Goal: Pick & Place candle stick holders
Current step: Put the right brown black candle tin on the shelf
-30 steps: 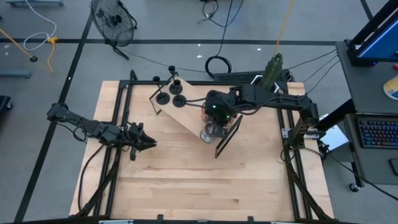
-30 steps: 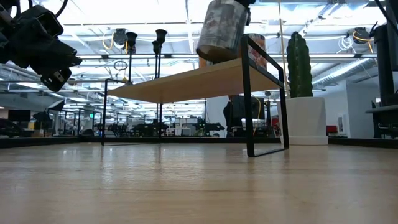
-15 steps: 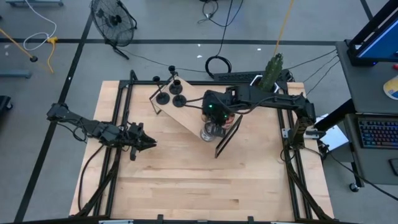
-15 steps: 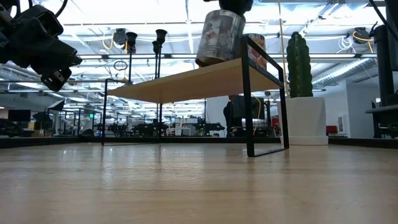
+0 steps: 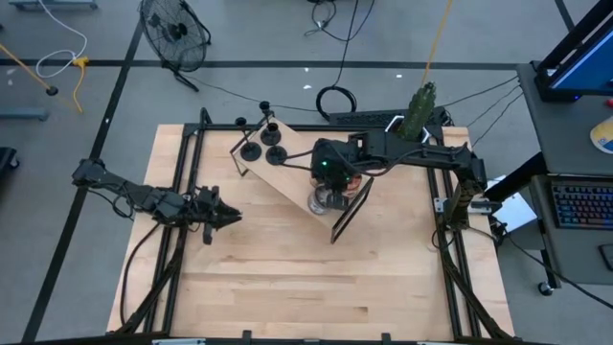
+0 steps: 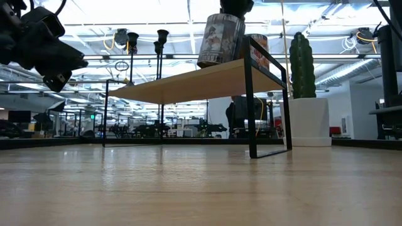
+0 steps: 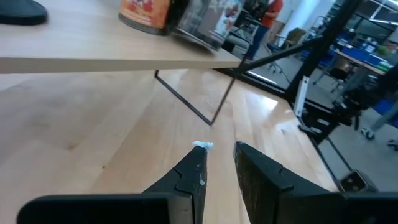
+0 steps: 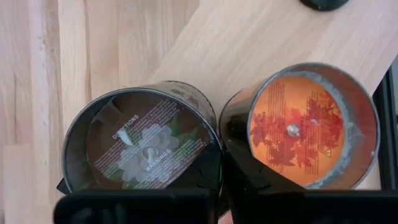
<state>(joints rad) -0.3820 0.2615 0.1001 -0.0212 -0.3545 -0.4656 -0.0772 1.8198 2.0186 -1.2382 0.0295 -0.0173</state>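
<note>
Right gripper [image 5: 330,187] sits over the raised wooden shelf [image 5: 287,177] near table centre, toward the 1 o'clock side of the table [image 5: 287,278]. Its jaws are clenched on the rim of the silvery cup [image 8: 144,145]: in the right wrist view one finger is inside the cup wall and the other outside, wedged between this cup and the orange glass cup [image 8: 305,130] touching it. The silvery cup shows a flower label on its inner bottom; the orange one shows a leaf print and a small metal wick tab.

In the low view the silvery cup [image 6: 218,39] rests on the shelf's near end, just beside the black frame post, tilted slightly, with the orange cup [image 6: 259,47] behind it.

Three black holders [image 5: 263,142] with round bases and thin stems stand grouped at the shelf's far end, toward 11 o'clock, well apart from the cups. In the low view their stems [image 6: 162,47] rise upright above the shelf edge.

Left gripper [image 5: 213,213] hangs above the table at 9 o'clock, well apart from the shelf. Left wrist view: jaws nearly together with a narrow gap, holding nothing; a small white fleck sits on one fingertip [image 7: 200,147].

White pot with cactus [image 6: 306,107] stands beyond the shelf, at the table's 1 o'clock corner.
</note>
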